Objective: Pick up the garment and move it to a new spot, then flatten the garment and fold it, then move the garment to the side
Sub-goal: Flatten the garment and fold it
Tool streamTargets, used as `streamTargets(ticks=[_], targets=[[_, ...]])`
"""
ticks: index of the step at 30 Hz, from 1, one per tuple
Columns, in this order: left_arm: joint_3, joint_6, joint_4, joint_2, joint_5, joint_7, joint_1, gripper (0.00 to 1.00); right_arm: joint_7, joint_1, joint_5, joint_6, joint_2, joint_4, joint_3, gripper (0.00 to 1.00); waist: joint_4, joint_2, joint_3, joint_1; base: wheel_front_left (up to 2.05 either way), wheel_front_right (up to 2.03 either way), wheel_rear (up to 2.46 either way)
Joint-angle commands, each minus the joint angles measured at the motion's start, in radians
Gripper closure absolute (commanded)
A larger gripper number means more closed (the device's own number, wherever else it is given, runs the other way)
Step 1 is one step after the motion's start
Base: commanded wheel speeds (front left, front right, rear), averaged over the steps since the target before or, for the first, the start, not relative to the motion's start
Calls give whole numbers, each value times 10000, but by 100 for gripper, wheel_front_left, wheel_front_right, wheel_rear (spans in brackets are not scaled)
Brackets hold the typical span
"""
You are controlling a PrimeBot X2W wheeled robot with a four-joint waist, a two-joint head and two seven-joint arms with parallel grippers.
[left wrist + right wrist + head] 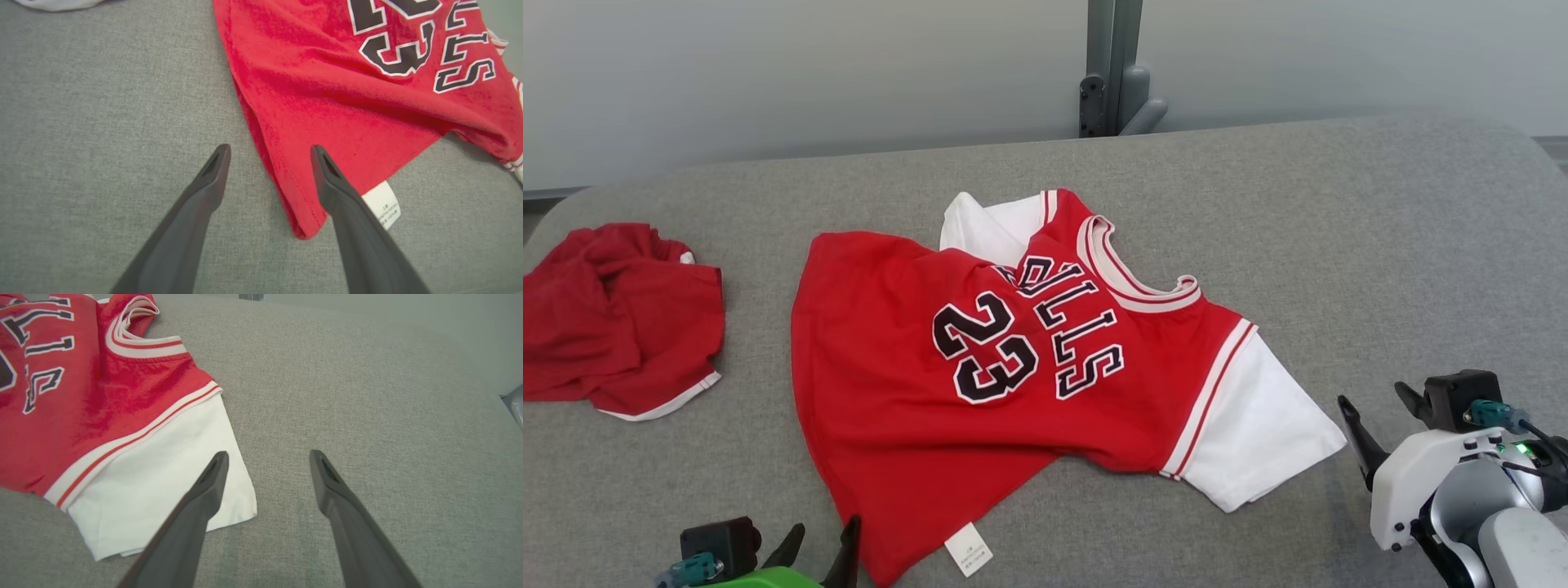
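Observation:
The garment (980, 384) is a red jersey with white sleeves and "23" in black. It lies spread but wrinkled on the grey padded table (1339, 229), with one sleeve partly tucked under at the far side. My left gripper (821, 543) is open at the near lower corner of the hem. In the left wrist view this gripper (269, 151) straddles the hem edge of the garment (347, 102), with the white care tag (382, 204) beside its right finger. My right gripper (1380, 408) is open just right of the near white sleeve (163, 477). In the right wrist view this gripper (269, 454) has its left finger over the sleeve's corner.
A second, crumpled red cloth (613, 318) lies at the table's left end. A grey post (1111, 65) stands behind the table's far edge against a pale wall. Bare grey surface stretches to the right of the jersey and behind it.

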Motion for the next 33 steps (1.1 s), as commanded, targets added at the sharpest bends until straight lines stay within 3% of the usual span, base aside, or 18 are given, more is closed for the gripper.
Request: streamTargets(ticks=[1, 8, 27, 28, 29, 30, 31, 33], targets=[[-19, 105, -165, -15, -108, 354, 114, 0, 325, -65, 136, -6, -59, -14, 76, 0, 11, 0, 343, 0, 0, 0, 0], [-180, 185, -355, 275, -244, 1499, -32, 0, 1624, -360, 791, -7, -290, 276, 755, 0, -25, 0, 902, 0, 0, 0, 0], [-969, 73, -59, 124, -912, 1814, -297, 0, 1932, -894, 1571, -7, -162, 1271, 1585, 0, -215, 0, 1566, 0, 0, 0, 0], [-1011, 61, 0, 142, -949, 1821, -321, 27, 1960, -932, 1631, -7, -151, 1344, 1639, 0, -222, 0, 1587, 0, 0, 0, 0], [-1054, 42, 81, 149, -1023, 1803, -351, 67, 1944, -988, 1661, -7, -147, 1428, 1656, 24, -227, 0, 1609, 0, 0, 0, 0], [-1074, 29, 158, 142, -1062, 1783, -399, 100, 1838, -1064, 1708, -7, -158, 1473, 1703, 62, -227, 0, 1627, 0, 0, 0, 0], [-1153, 21, 240, 194, -1048, 1804, -434, 100, 1744, -1133, 1814, -7, -124, 1542, 1680, 100, -232, 0, 1632, 0, 0, 0, 0], [-1251, 6, 341, 197, -1204, 1741, -459, 100, 1516, -1256, 2008, -6, -93, 1592, 1717, 100, -236, 0, 1612, 0, 0, 0, 0]])
